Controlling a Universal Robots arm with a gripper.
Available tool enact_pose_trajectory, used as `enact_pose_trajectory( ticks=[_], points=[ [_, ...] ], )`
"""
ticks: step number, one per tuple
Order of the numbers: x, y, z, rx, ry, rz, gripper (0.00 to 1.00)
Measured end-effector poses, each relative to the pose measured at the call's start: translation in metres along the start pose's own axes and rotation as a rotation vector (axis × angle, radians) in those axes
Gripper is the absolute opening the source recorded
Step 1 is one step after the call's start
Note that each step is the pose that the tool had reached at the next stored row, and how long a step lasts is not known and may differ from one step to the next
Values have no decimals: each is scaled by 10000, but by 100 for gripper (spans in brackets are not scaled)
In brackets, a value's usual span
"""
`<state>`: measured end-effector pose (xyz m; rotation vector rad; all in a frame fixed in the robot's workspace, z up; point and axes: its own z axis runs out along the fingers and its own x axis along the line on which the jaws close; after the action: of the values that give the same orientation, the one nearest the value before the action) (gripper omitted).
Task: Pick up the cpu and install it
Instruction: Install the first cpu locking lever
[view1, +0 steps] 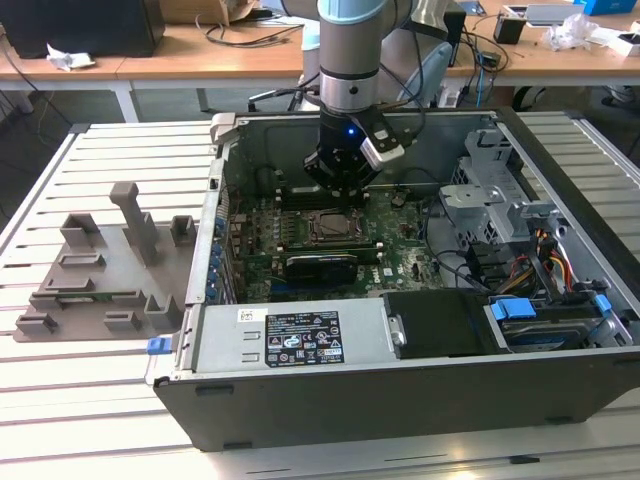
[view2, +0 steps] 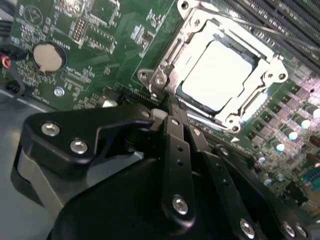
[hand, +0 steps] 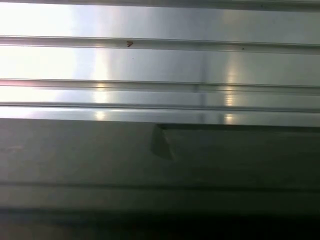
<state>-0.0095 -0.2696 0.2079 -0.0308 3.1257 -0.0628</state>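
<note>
The cpu (view2: 220, 75), a pale silver square, lies flat in the motherboard socket, framed by the metal bracket (view2: 165, 60). In the exterior view the cpu (view1: 333, 226) sits at the middle of the green board inside the open computer case. My gripper (view1: 343, 185) hangs just above and behind the socket. In the second wrist view the gripper (view2: 170, 111) has its black fingers (view2: 176, 150) drawn together and shut, with nothing between them. Its tip is beside the bracket's corner, off the chip.
The case walls (view1: 215, 200) enclose the board. A drive cage (view1: 490, 190) and cables stand at the exterior view's right, and a labelled power supply (view1: 300, 338) lies in front. A grey fixture (view1: 100, 270) rests on the slatted table (hand: 150, 65). A coin cell (view2: 47, 56) sits on the board.
</note>
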Motion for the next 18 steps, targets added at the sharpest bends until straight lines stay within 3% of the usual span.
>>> enact_pose_trajectory(
  ticks=[14,18],
  points=[
    [-8,-8,67,27,46,0,11],
    [-9,-6,68,-27,43,0,11]
  ],
)
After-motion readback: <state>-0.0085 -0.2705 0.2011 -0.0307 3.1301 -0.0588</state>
